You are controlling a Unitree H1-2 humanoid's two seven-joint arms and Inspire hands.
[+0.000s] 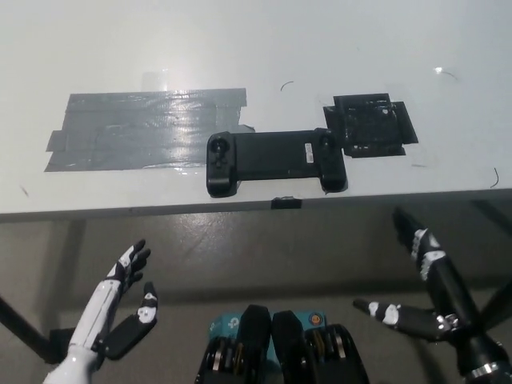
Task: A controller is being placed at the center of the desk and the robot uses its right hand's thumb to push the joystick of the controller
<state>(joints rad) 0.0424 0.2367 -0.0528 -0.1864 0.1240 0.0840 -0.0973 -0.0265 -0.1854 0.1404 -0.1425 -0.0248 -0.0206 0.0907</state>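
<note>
Fingers spread on both hands – right hand (428, 288) and left hand (120, 308) below desk (320, 48) edge, off controller (276, 160), holding nothing

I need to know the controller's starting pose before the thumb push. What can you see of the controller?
The controller is a long black bar, matte like plastic, lying flat near the desk's front edge. Each end widens into a grip carrying a round joystick on top. Its left end overlaps the grey tape patch; its right end meets the black tape patch. No robot hand touches it; both hang open below the desk edge.
</note>
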